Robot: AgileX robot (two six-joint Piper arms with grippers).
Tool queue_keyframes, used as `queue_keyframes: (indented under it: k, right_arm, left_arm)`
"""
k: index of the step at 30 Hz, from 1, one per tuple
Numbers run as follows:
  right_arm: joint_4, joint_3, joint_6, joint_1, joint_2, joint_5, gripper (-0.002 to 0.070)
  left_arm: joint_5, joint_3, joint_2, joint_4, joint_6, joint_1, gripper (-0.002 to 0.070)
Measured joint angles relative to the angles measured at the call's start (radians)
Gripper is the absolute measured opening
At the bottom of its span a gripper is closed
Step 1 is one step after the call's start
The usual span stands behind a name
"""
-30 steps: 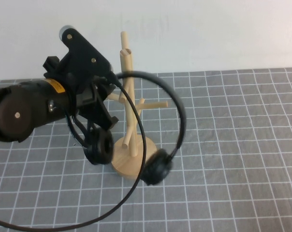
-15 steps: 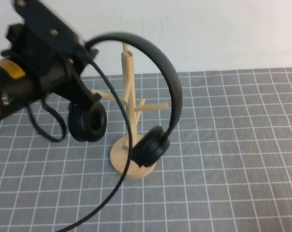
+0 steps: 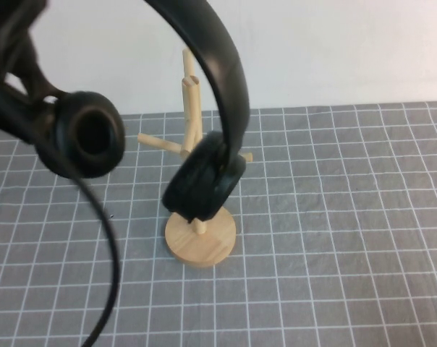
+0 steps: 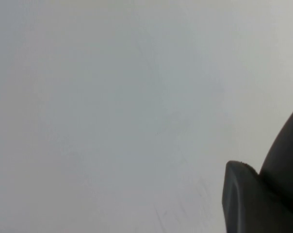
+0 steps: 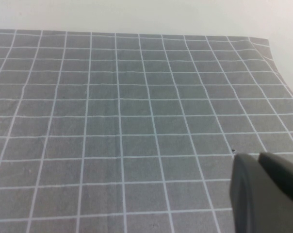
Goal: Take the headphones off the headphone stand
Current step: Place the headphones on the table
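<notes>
Headphones (image 3: 204, 101) hang in the air, close to the high camera: headband arcs across the top of the view, one ear cup at left, the other in front of the stand (image 3: 198, 217), cable trailing down at lower left. No peg appears to pass through the headband; judged clear of the stand, though the near cup overlaps the trunk in this view, so separation there is inferred, not seen. Left gripper (image 3: 9, 43) is at the upper left edge, mostly out of frame; fingers clenched, evidently grasping the headphones. Stand is upright on the gridded worktop (image 3: 349, 217). Right gripper (image 5: 263, 194) is low over bare mat, well apart from the work; cannot tell its state. Removal essentially done; setting down remains.
</notes>
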Motion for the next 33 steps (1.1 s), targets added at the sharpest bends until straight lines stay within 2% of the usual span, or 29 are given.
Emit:
queue_keyframes:
  k: [9,13,16,19,21,24,27,33]
  right_arm:
    - [0.0,0.0,0.0,0.0,0.0,0.0,-0.0008]
    - [0.0,0.0,0.0,0.0,0.0,0.0,-0.0008]
    - [0.0,0.0,0.0,0.0,0.0,0.0,-0.0008]
    - [0.0,0.0,0.0,0.0,0.0,0.0,-0.0008]
    - [0.0,0.0,0.0,0.0,0.0,0.0,-0.0008]
    - [0.0,0.0,0.0,0.0,0.0,0.0,-0.0008]
    - [0.0,0.0,0.0,0.0,0.0,0.0,-0.0008]
    - [0.0,0.0,0.0,0.0,0.0,0.0,-0.0008]
  left_arm:
    - [0.118,0.0,-0.112,0.007,-0.013,0.0,0.0051]
    - [0.128,0.0,-0.147,0.115,-0.118,0.002,0.0051]
    - [0.134,0.0,-0.174,0.32,-0.301,0.058,0.0051]
    - [0.205,0.0,-0.189,0.63,-0.557,0.152,0.0051]
    - [0.291,0.0,-0.191,0.819,-0.781,0.226,0.0051]
    - [0.409,0.0,-0.185,0.99,-1.097,0.316,0.0051]
    - [0.476,0.0,-0.165,1.064,-1.272,0.376,0.0051]
    - [0.54,0.004,-0.072,1.054,-1.33,0.399,0.0051]
